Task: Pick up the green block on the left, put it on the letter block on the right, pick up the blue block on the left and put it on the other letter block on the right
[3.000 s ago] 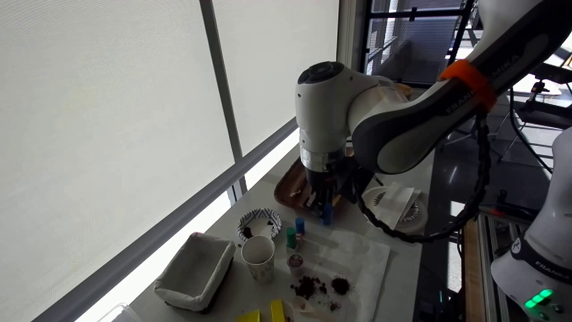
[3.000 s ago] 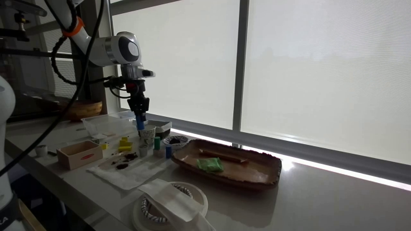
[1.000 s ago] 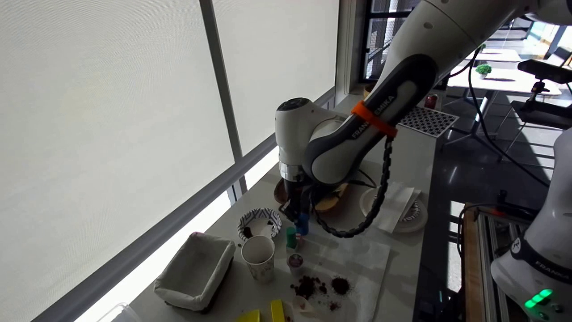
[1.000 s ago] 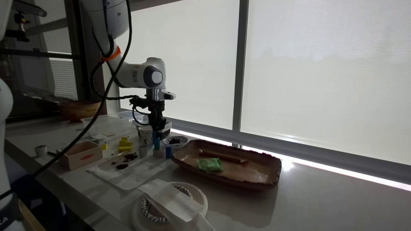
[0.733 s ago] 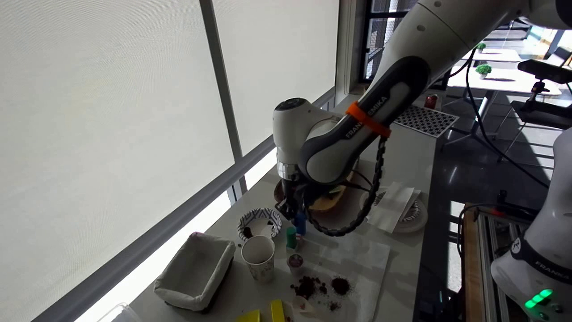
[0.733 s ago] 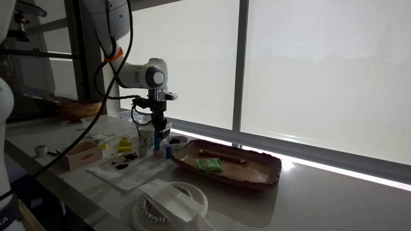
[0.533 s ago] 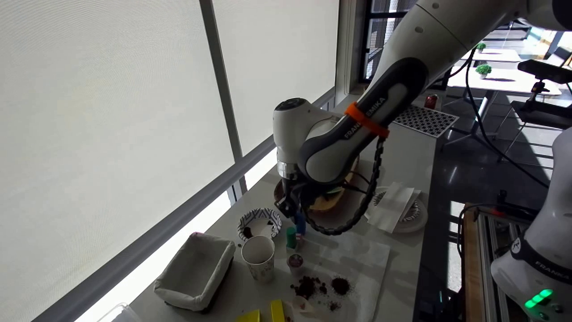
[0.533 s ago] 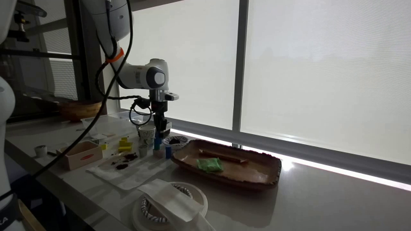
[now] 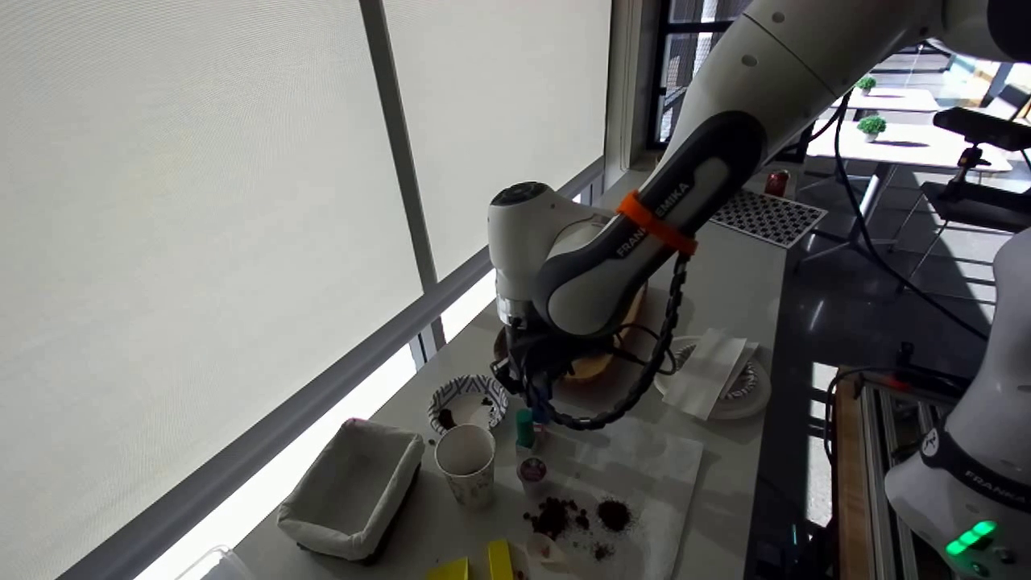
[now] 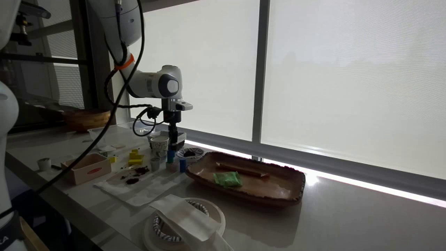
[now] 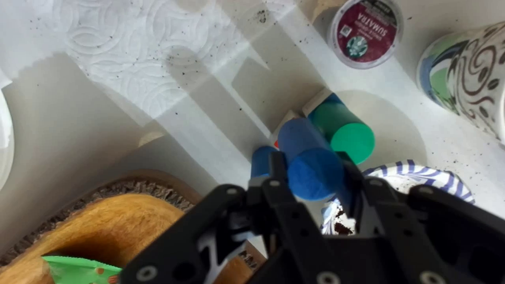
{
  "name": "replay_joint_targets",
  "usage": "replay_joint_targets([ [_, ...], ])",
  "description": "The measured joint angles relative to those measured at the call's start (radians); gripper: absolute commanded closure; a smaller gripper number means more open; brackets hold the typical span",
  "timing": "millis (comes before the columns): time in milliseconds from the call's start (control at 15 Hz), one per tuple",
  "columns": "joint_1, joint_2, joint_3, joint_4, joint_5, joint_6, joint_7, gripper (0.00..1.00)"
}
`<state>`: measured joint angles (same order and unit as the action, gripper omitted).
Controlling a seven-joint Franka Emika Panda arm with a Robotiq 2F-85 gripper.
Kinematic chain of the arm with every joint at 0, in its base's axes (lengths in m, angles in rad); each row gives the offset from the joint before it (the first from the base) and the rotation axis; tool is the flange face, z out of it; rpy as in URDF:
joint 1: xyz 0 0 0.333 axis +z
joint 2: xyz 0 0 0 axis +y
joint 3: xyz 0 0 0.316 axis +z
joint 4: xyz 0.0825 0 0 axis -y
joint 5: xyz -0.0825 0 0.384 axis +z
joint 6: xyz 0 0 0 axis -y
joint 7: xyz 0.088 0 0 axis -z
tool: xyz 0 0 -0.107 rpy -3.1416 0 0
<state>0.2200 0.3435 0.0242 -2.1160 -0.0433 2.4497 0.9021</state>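
Within end effector [image 11: 313,165], blue block [image 11: 315,174], clasped

Smooth blue block [image 11: 312,165], rough-rimmed wooden tray [image 10: 258,187]

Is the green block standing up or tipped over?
Upright: in an exterior view, the green block stands on end, round top uppermost.
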Motion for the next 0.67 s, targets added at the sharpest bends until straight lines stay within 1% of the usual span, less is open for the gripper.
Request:
replay_joint_targets([
  [667,0.000,0.024,-0.009,0.019,0.000,0.000,0.160,0.92],
])
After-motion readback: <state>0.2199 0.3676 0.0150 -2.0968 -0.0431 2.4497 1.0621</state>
